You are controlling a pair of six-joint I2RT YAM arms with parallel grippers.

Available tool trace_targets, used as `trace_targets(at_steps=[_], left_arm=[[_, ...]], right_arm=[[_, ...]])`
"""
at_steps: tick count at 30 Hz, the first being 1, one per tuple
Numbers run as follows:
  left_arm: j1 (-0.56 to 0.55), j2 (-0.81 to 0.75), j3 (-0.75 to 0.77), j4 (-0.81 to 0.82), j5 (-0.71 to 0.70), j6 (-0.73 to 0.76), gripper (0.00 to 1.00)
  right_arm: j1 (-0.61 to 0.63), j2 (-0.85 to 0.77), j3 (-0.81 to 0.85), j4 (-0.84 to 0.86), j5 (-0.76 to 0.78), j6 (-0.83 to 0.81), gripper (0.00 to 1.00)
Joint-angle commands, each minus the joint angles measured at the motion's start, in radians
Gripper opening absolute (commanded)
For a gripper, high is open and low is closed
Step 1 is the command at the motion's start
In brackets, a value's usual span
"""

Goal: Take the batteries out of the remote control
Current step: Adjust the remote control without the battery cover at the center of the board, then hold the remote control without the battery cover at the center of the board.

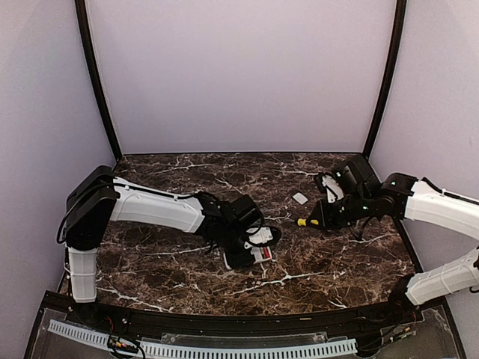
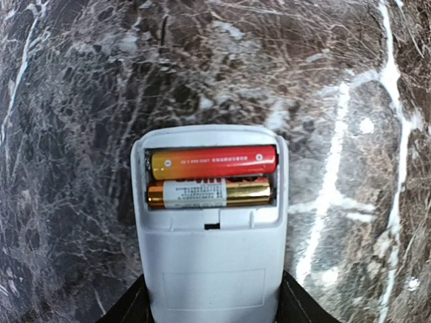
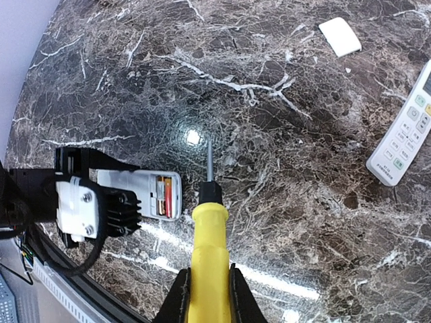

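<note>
A white remote control (image 2: pixel 212 269) lies back up on the marble table, its battery bay uncovered. Two batteries sit side by side in the bay: a red-orange one (image 2: pixel 214 161) and a gold one with a white label (image 2: pixel 210 192). My left gripper (image 2: pixel 213 291) is opening around the remote's lower body, one black finger against each side. In the top view this gripper (image 1: pixel 251 245) is left of centre, with the remote (image 1: pixel 262 253) under it. My right gripper (image 3: pixel 205 282) is shut on a yellow-handled screwdriver (image 3: pixel 210 235), whose tip hangs above the table just right of the remote (image 3: pixel 151 192).
A second white remote (image 3: pixel 404 134) lies buttons up near the right arm. A small flat white cover (image 1: pixel 300 198) rests on the table at the back, centre right. The table's front rail (image 1: pixel 224 321) runs in front of the left gripper.
</note>
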Motion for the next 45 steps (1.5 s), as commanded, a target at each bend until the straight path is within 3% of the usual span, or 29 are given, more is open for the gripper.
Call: trace_targets(at_steps=[1,6,12,14,20,26,30,37,42,45], left_arm=[[0.045,-0.062,-0.01,0.029,0.063,0.125,0.61],[0.069,-0.077,-0.004,0.034,0.068,0.125,0.81],[0.082,-0.162,-0.032,0.059,0.07,-0.01,0.88],[0.095,-0.197,-0.039,0.051,0.092,-0.142,0.89],[0.147,-0.296,-0.145,0.068,0.25,-0.731,0.86],[0.156,-0.317,-0.235,0.042,0.303,-1.025,0.81],[0.157,-0.325,-0.286,0.065,0.293,-1.105,0.71],[0.156,-0.303,-0.298,0.061,0.27,-1.128,0.69],[0.156,-0.273,-0.289,0.05,0.26,-1.114,0.58],[0.156,-0.269,-0.289,0.035,0.233,-1.103,0.57]], right_arm=[[0.006,0.018,0.013,-0.01,-0.013,0.035,0.0],[0.006,0.065,0.021,-0.007,-0.033,0.041,0.0],[0.016,0.129,0.077,-0.017,-0.075,-0.027,0.0],[0.027,0.154,0.099,-0.029,-0.074,-0.068,0.0],[0.07,0.241,0.166,-0.071,-0.033,-0.122,0.0],[0.104,0.287,0.199,-0.076,-0.02,-0.148,0.0],[0.119,0.314,0.215,-0.081,-0.012,-0.156,0.0],[0.137,0.334,0.233,-0.092,-0.001,-0.165,0.0],[0.143,0.348,0.246,-0.099,-0.008,-0.168,0.0],[0.147,0.364,0.249,-0.104,-0.008,-0.17,0.0]])
